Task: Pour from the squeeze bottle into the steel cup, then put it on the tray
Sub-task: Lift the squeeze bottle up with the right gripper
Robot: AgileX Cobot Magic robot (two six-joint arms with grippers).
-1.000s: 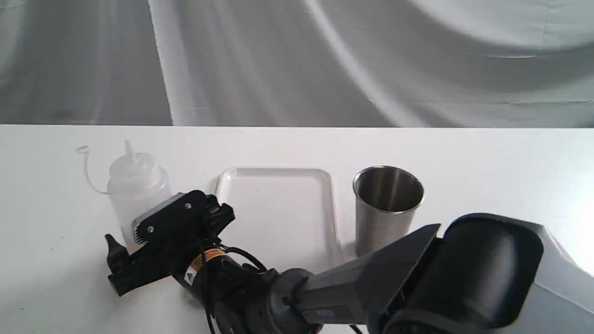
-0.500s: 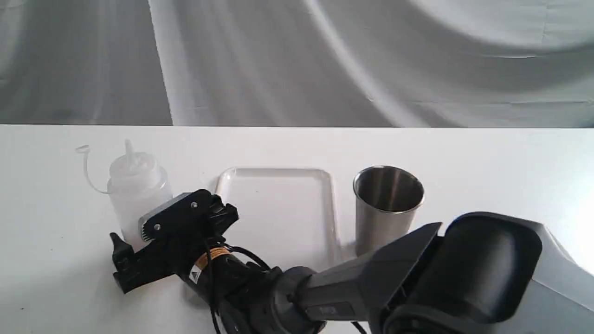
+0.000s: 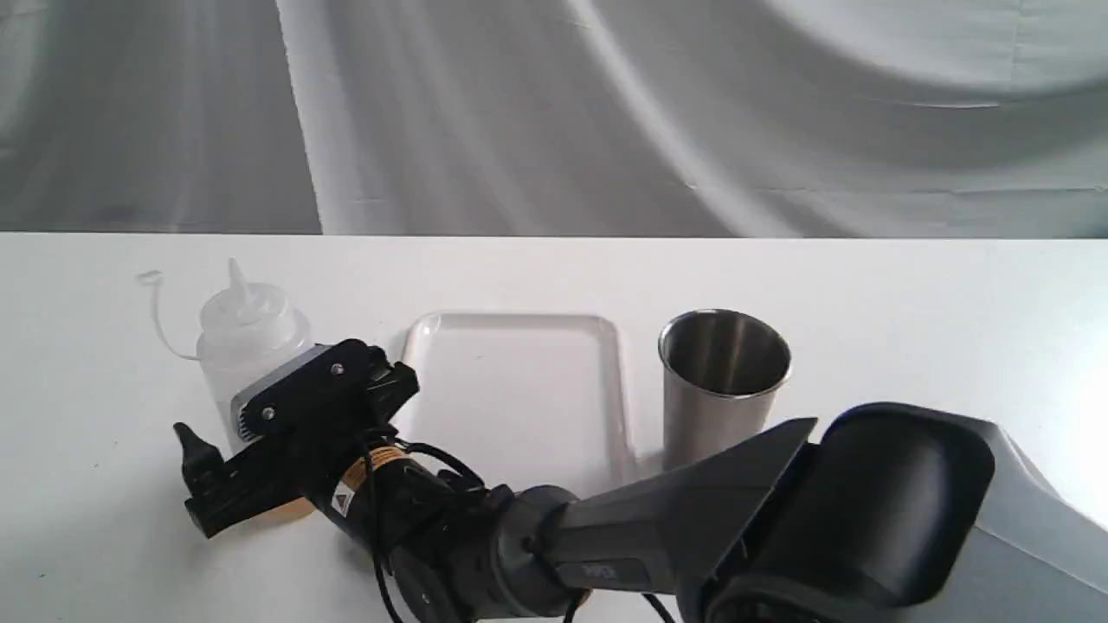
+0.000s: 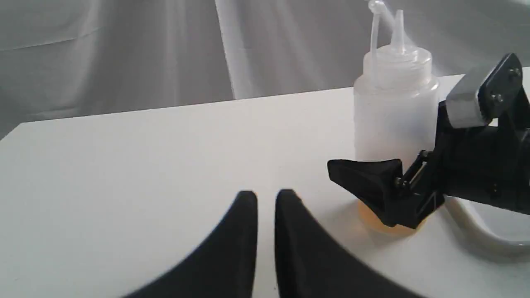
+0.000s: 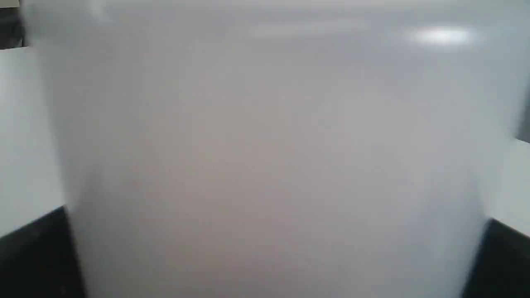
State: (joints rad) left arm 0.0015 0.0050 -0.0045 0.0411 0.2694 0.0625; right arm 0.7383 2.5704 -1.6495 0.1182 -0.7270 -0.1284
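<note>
The squeeze bottle [image 3: 248,342] stands at the table's left, its nozzle up and its cap strap hanging off to the left; amber liquid shows at its base [image 4: 374,219]. My right gripper [image 3: 232,420] reaches across from the right and is open around the bottle's lower body; one black finger [image 4: 364,178] lies against its near side, the other is hidden. In the right wrist view the bottle [image 5: 265,145] fills the frame between both fingers. The steel cup [image 3: 723,389] stands upright right of the white tray [image 3: 511,319]. My left gripper [image 4: 266,198] hovers well above the table, shut and empty.
The right arm's big dark housing [image 3: 866,519] fills the lower right of the exterior view and hides the cup's base and the tray's near edge. A grey cloth backdrop [image 3: 554,112] hangs behind the table's far edge.
The right gripper has shifted left and slightly up, and the bottle with its cap strap has moved a little left with it. Cup and tray have not moved.
</note>
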